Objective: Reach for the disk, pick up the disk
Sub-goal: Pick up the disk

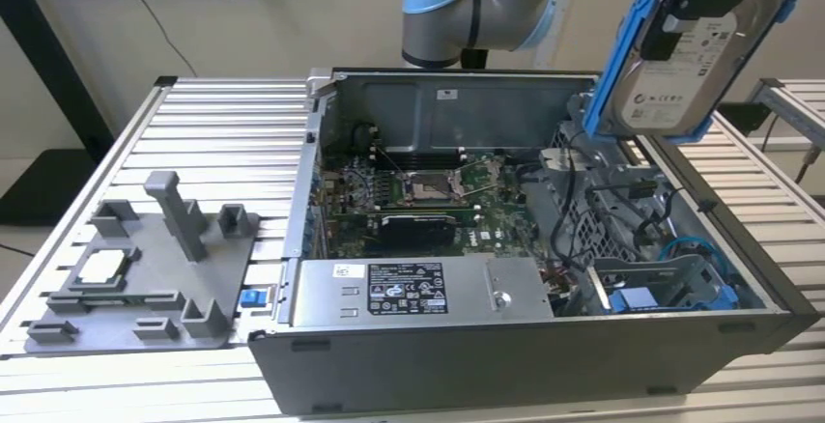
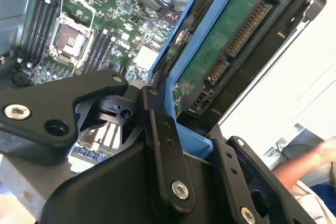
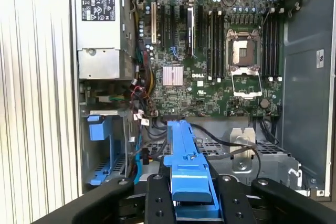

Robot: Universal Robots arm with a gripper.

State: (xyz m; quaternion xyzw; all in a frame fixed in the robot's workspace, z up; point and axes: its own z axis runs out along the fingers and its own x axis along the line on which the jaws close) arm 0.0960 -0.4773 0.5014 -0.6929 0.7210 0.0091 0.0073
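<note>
One gripper (image 3: 190, 195) is closed on the disk (image 1: 690, 66), holding it high above the open computer case (image 1: 542, 346), at the exterior view's far right.

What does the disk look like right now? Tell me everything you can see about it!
The disk is a flat, silver-grey metal rectangle with a white printed label, framed by a bright blue plastic bracket. It hangs almost upright in the air, lifted above the open computer case, touching nothing inside. The gripper is clamped on the bracket's edge. In the second wrist view, its green circuit board and connector pins show.
</note>
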